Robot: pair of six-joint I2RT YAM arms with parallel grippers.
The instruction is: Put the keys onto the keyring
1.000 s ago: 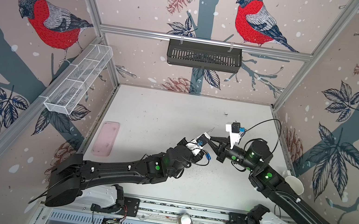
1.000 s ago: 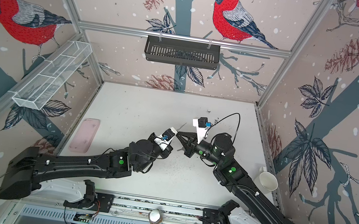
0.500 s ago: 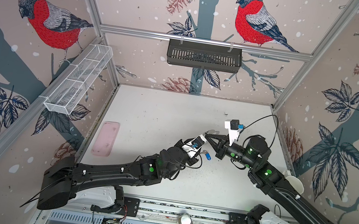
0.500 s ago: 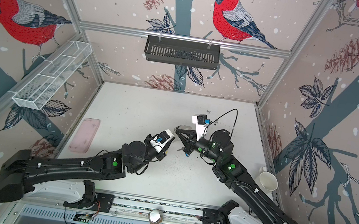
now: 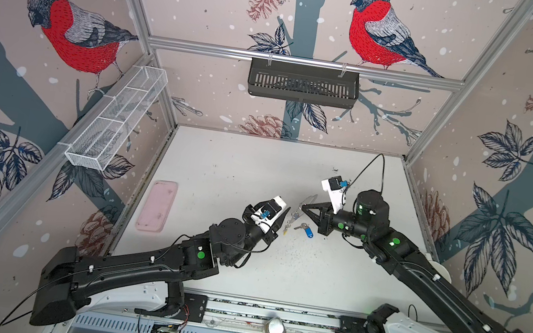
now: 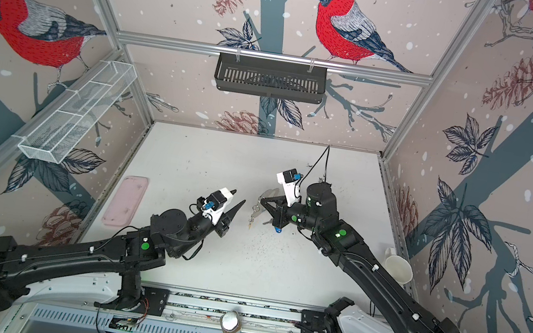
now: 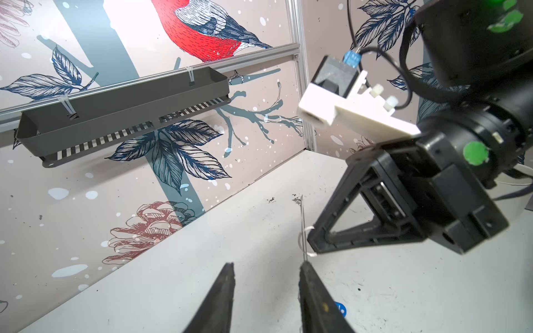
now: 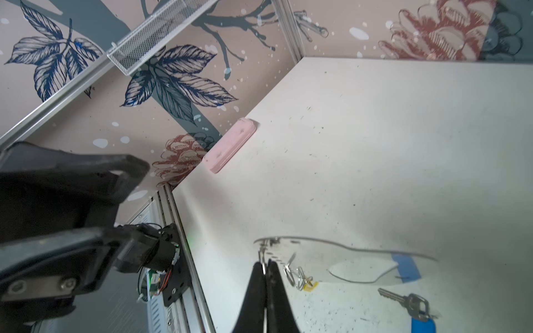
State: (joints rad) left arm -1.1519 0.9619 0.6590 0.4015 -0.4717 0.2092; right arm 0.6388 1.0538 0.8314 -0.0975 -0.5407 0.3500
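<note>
Right fingers [image 8: 254, 291] pinch the keyring [image 8: 314, 253]; blue key [image 8: 411, 303] nearby.

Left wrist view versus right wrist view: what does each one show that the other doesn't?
Only the left wrist: the black wall basket and the right arm's white camera mount. Only the right wrist: the pink tray, the white mesh basket, the yellow tag. Both: the keyring pinched by the shut right gripper, the blue tag, the table.

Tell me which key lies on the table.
The key with the blue tag: it lies flat on the table, apart from the keyring. The yellow-tagged key hangs from the keyring's rings.
</note>
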